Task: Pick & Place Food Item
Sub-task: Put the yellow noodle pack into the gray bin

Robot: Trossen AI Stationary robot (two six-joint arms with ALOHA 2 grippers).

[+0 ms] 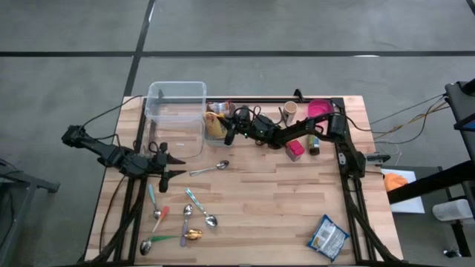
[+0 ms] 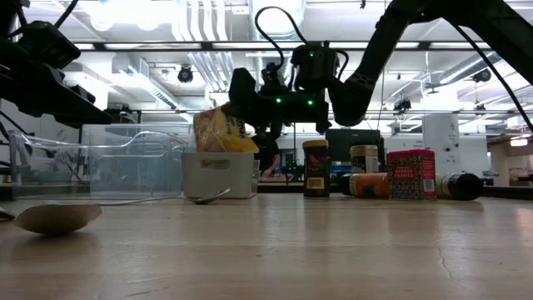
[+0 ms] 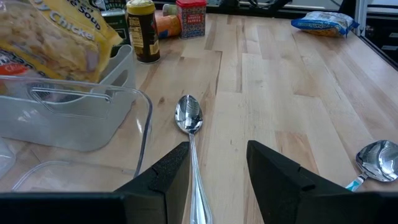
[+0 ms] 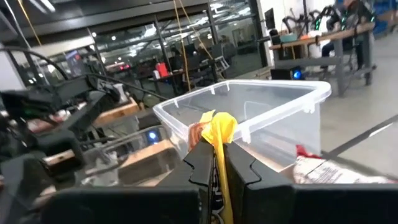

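1. The yellow food packet [image 4: 219, 134] is pinched at its top edge between the two fingers of the right gripper [image 4: 216, 163]. It shows again in the high view [image 1: 215, 123] and the low view [image 2: 221, 131].
2. The packet hangs over a small white bin [image 2: 218, 174]. The bin sits just beside the big clear plastic box [image 1: 176, 115] at the back of the wooden table [image 1: 282, 193].
3. The right gripper [image 1: 231, 126] is clenched tight on the packet.
4. The left gripper [image 3: 217, 171] is well above the table, near the front of the clear box. Its fingers stand apart and hold nothing.
5. A metal spoon [image 3: 189, 118] lies on the table, and its handle lies below and beyond those fingers.
6. A dark spice jar [image 3: 142, 30] and a red tin [image 3: 191, 18] stand farther along the back.
7. More spoons [image 1: 188, 217] lie near the front of the table. A blue snack bag [image 1: 328, 236] lies at the front on the right arm's side.
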